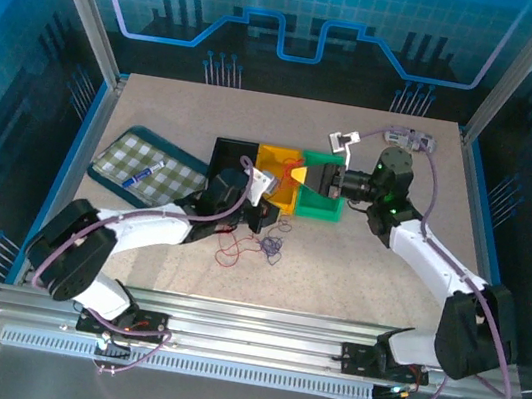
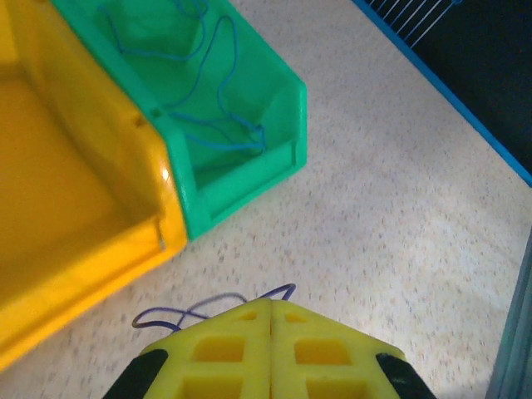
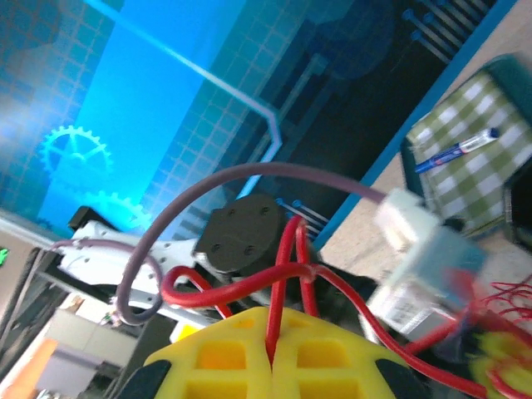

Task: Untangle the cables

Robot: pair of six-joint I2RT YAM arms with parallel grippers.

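Our left gripper is closed above the dark cable on the table and our right gripper pinches the red cable; the blue cable lies in the green bin.

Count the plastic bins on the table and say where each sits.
3, side by side mid-table: black bin left, yellow bin middle, green bin right. Others may be hidden.
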